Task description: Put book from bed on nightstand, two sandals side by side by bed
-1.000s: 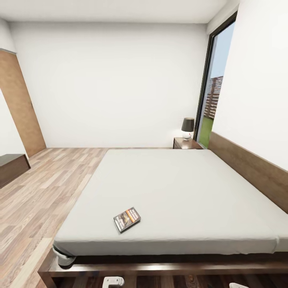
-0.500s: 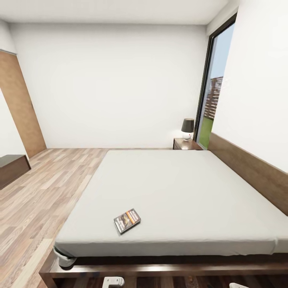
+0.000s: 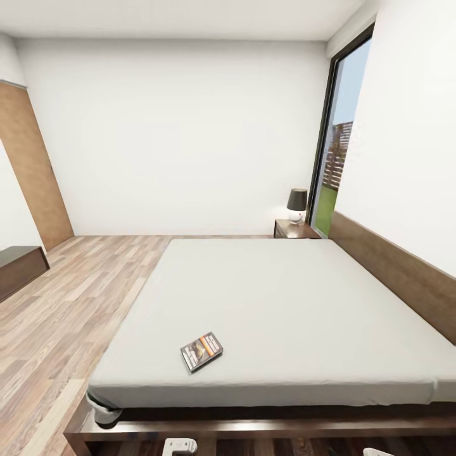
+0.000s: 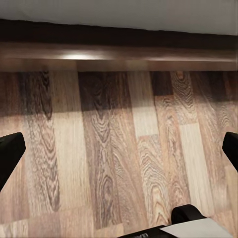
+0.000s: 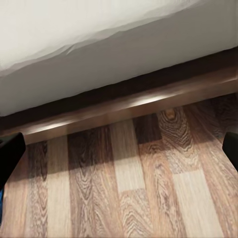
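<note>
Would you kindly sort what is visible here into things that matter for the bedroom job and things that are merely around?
Job:
- book, lying on the mattress
- bed
- nightstand, in the far corner

Merely around:
- lamp on that nightstand
- dark bench
- wooden door
- window

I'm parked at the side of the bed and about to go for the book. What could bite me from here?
1. The book lies in from the mattress edge, and the bed frame juts out below, so a low reach may clip the frame.
2. The left gripper and right gripper are open and point at the floor; both need lifting first.
3. The nightstand sits at the far corner, its lamp crowding the top.
</note>
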Motion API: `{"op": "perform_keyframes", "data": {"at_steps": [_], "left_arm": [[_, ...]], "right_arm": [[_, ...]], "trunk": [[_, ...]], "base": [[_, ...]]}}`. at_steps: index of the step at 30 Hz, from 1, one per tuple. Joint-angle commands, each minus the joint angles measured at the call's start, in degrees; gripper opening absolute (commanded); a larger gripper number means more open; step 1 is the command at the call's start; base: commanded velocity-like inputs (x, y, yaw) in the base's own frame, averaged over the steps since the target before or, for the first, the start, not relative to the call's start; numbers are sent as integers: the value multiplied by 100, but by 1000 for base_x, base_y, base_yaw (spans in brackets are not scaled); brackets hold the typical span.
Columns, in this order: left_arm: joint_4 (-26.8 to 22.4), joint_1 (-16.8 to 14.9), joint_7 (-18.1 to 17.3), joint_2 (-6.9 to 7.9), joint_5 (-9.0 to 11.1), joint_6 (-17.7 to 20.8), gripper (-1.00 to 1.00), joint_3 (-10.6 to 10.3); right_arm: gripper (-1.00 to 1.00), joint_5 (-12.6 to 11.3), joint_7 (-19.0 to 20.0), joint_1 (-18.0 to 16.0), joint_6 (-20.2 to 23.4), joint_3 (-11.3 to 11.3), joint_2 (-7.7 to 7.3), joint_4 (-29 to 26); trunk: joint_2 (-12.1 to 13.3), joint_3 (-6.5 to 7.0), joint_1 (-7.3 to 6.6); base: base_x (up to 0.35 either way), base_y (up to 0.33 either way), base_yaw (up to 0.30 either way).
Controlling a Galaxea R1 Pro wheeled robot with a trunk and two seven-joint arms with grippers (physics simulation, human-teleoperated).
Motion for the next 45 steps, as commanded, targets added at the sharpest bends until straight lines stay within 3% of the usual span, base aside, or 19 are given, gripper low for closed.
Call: {"op": "perform_keyframes", "data": {"at_steps": [1,45], "left_arm": [[-3,-2,-14,-1,-53,-10,100,49],[-11,-2,-14,-1,-46,-33,100,56]], "right_arm": [[100,-59,25,-5,-17,45,-2,8],[100,-59,27,-5,-17,45,-2,9]], "trunk": [[36,11,-22],[1801,801,-988]], "base": [[0,0,0],[0,0,0]]}}
